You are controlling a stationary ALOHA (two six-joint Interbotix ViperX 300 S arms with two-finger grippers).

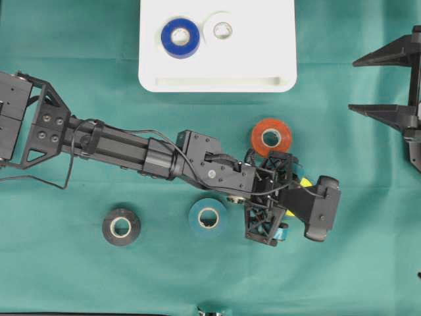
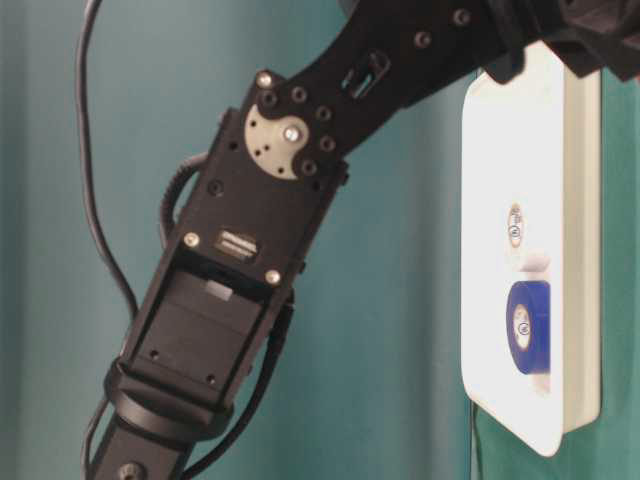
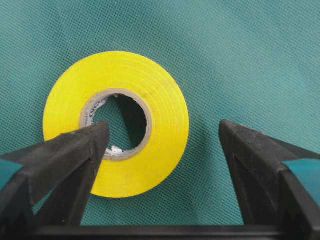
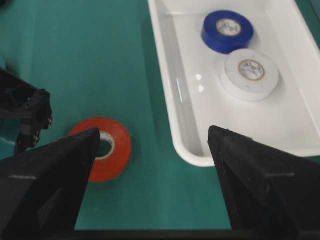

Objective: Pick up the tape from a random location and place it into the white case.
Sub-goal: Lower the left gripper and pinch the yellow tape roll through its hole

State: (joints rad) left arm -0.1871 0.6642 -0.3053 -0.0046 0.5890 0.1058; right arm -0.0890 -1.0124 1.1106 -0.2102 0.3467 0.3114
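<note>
The left pincer (image 3: 160, 150) gaped wide over the yellow roll (image 3: 116, 122), gripping nothing; the right pincer (image 4: 152, 165) hung open, empty. Black (image 1: 121, 227), teal (image 1: 208, 218) and orange (image 1: 271, 137) rolls lay mid-worktop. At the far edge, the case (image 1: 263, 59) held two.

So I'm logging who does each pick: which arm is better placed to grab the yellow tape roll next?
Left. The left gripper is open right over the flat-lying yellow tape roll, one finger above its core hole. The right gripper, also open, sits off near the white plastic case.
</note>
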